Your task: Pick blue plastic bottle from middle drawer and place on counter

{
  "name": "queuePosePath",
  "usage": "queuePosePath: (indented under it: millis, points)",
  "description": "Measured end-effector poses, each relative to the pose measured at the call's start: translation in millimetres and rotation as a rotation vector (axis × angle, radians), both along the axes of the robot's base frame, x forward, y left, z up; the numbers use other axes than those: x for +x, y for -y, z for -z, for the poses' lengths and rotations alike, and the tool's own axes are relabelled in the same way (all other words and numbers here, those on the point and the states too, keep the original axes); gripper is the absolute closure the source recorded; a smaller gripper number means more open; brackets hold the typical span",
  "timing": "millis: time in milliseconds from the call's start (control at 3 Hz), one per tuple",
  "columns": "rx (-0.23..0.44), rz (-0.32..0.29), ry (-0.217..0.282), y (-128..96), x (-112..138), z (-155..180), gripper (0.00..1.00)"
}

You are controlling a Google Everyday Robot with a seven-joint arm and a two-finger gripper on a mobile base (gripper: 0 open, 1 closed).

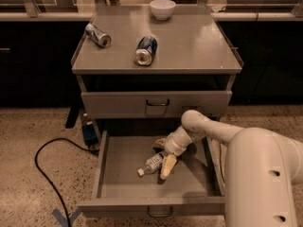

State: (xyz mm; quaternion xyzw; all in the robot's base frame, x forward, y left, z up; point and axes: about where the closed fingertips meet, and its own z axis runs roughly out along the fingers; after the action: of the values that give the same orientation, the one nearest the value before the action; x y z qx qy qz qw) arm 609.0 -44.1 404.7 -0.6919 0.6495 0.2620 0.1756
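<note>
Counter (189, 46) is carrying two dented soda cans (98, 35) (145, 50) and a white bowl (162, 8), no bottle, so the place step isn't done. Middle drawer (118, 150) is standing pulled out. My arm (208, 129) is reaching down into it from the right.

Gripper (161, 158) is sitting low over the drawer floor, jaws spread. They look to be bracketing the base end of the blue plastic bottle (152, 163), but I'm not seeing a closed grip; contact is hard to call from this angle.

The bottle is lying on its side mid-floor. Long axis is running diagonally, white cap pointing front-left, base back-right toward me. I'm reading this as the grasp stage, with close, lift and transfer left.
</note>
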Motion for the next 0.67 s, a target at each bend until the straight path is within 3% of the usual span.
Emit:
queuePosePath:
  millis: [667]
  points:
    - [0.024, -0.024, -0.021, -17.1, -0.9, 16.3, 0.00]
